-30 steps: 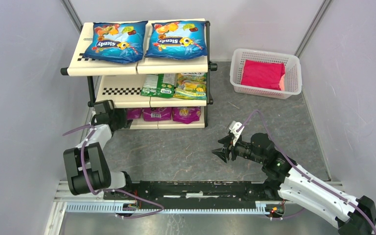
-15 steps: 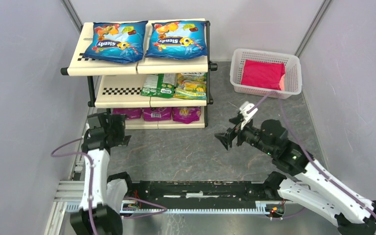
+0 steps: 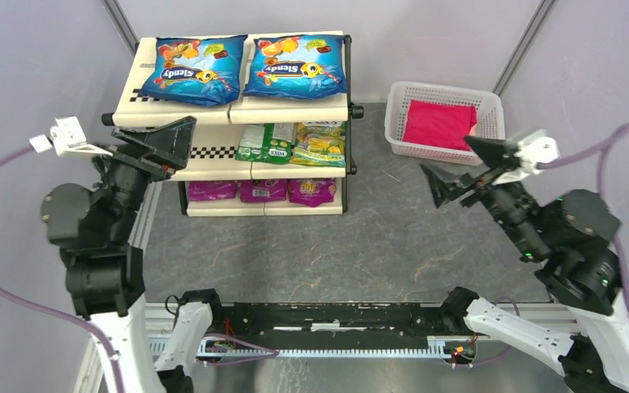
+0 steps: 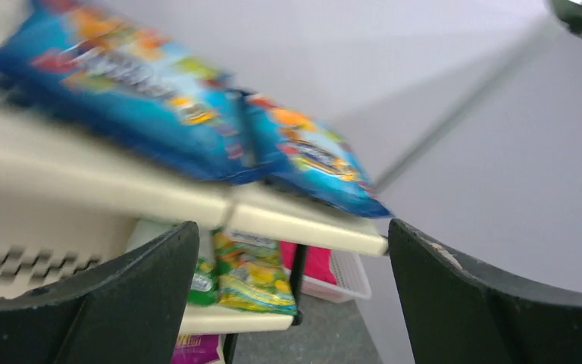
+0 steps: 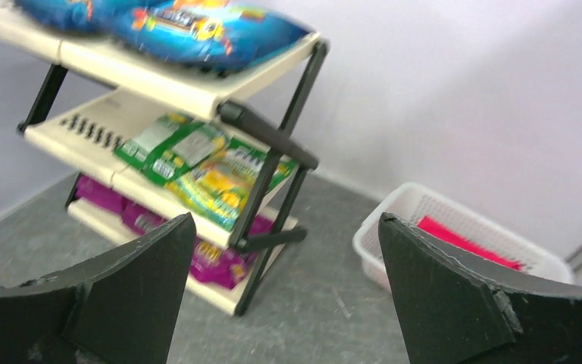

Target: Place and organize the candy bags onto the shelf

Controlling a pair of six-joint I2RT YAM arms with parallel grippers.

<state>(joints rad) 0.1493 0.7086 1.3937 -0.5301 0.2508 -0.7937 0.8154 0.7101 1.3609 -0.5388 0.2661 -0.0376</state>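
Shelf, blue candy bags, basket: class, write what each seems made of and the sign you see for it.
The shelf looks like plastic: smooth cream panels, on a black tube frame, perhaps metal. The blue candy bags seem thin plastic film: glossy, puffed, brightly printed. The basket is likely moulded plastic: white, walls of open mesh.

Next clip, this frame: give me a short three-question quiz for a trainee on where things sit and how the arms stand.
1. True or false: the left tool and the right tool are both open and empty.
2. Which tier of the shelf holds the purple bags? A top, B middle, C bottom.
3. How many blue bags lie on the top tier?
Key: 1 true; 2 C; 3 two.
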